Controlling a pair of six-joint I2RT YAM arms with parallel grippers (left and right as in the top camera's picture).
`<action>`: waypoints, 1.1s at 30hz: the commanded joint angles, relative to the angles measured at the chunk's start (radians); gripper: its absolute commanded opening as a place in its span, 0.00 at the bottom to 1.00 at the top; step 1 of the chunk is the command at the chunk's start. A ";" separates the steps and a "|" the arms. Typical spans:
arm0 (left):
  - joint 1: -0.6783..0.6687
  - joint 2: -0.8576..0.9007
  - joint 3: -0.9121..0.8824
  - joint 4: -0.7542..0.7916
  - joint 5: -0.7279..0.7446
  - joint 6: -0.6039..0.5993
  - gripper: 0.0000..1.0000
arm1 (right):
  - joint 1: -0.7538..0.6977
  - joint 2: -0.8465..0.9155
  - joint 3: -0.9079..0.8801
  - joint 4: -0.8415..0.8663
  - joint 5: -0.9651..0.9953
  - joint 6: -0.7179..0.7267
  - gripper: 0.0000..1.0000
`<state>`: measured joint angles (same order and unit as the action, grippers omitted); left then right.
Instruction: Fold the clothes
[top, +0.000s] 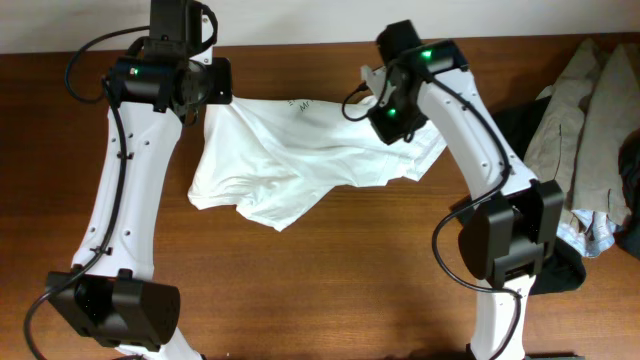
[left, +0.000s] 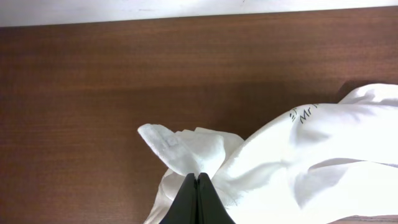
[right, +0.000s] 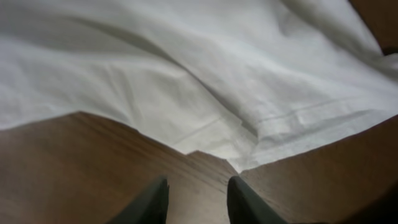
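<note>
The brown table (top: 330, 260) held the white shirt (top: 300, 160), rumpled and spread across its far middle between the two arms. A beige garment (top: 590, 110) lay heaped at the right edge. The left gripper (left: 197, 179) was pinched closed on the shirt's far left corner. The right gripper (right: 196, 186) stood parted and empty over bare wood, just short of the shirt's hem.

The overhead view looks straight down on the worktop (top: 340, 260). Each wrist view peers from close behind its own fingers: ahead of the left end effector (left: 197, 177) and the right end effector (right: 199, 182) lies the shared T-shirt (top: 300, 160).
</note>
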<state>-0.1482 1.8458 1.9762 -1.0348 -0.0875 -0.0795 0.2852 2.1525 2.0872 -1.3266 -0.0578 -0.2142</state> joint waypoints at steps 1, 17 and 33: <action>0.007 0.006 0.003 -0.002 -0.015 0.001 0.00 | 0.030 0.012 -0.175 0.053 -0.064 -0.044 0.52; 0.007 0.006 0.003 -0.003 -0.015 0.001 0.00 | 0.050 -0.035 -0.240 -0.019 -0.127 -0.177 0.04; -0.003 0.119 0.002 0.051 -0.284 0.001 0.00 | -0.016 0.090 -0.091 0.225 -0.069 -0.019 0.60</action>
<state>-0.1684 1.9572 1.9759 -0.9985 -0.2626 -0.0795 0.2604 2.2002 1.9999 -1.1172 -0.1223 -0.2062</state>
